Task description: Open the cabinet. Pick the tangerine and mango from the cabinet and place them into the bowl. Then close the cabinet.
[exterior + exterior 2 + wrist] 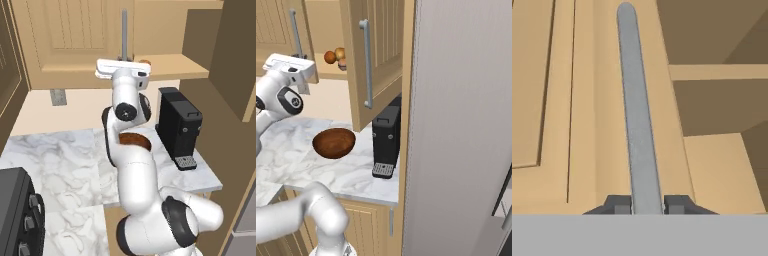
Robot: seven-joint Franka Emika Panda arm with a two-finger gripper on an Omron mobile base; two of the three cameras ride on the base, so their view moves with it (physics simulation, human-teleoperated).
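gripper (647, 202) clamps handle (637, 115) (no labels), cabinet (587, 100)

You're looking at a white marble bench (65, 160) with grey veining, set against a plain cream wall (80, 107) that carries a small grey outlet plate (58, 97). A black coffee machine (179, 127) stands upright at the bench's far right end. At your lower left sits the corner of a black appliance with round knobs (20, 215). Below the bench you can see a light tan panelled under-counter door (363, 225). A dark brown side cabinet (227, 55) rises on the right, and a tall flat grey panel (461, 125) fills the right of your right base view. The light is even and soft.
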